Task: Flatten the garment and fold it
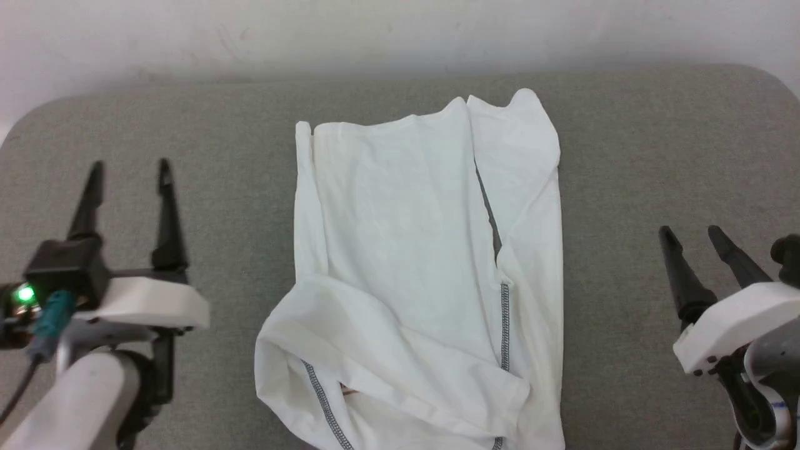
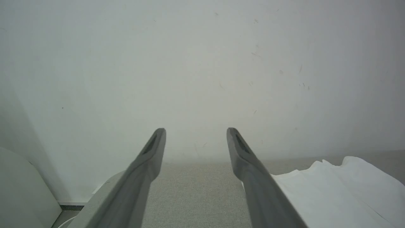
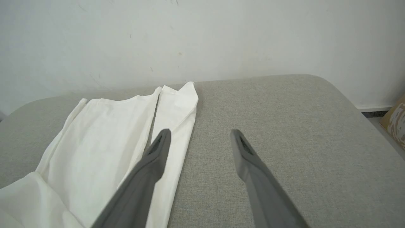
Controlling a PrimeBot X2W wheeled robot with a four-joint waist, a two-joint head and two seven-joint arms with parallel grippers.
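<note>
The white long-sleeved shirt (image 1: 412,269) lies in the middle of the grey padded table (image 1: 656,162), its sides folded inward into a tall strip. Grey stitched seams show near its lower edge, and the lower left part is bunched. Its chest logo is hidden. My left gripper (image 1: 130,167) hovers open to the left of the shirt, apart from it. My right gripper (image 1: 690,232) is open on the right, also clear of the cloth. The right wrist view shows the shirt (image 3: 104,139) left of my open fingers (image 3: 152,164). In the left wrist view a corner of the shirt (image 2: 335,190) lies right of the fingers (image 2: 246,164).
A pale wall (image 1: 400,31) runs behind the table's far edge. Bare grey table surface lies on both sides of the shirt. A brown patterned object (image 3: 397,122) sits beyond the table's right edge in the right wrist view.
</note>
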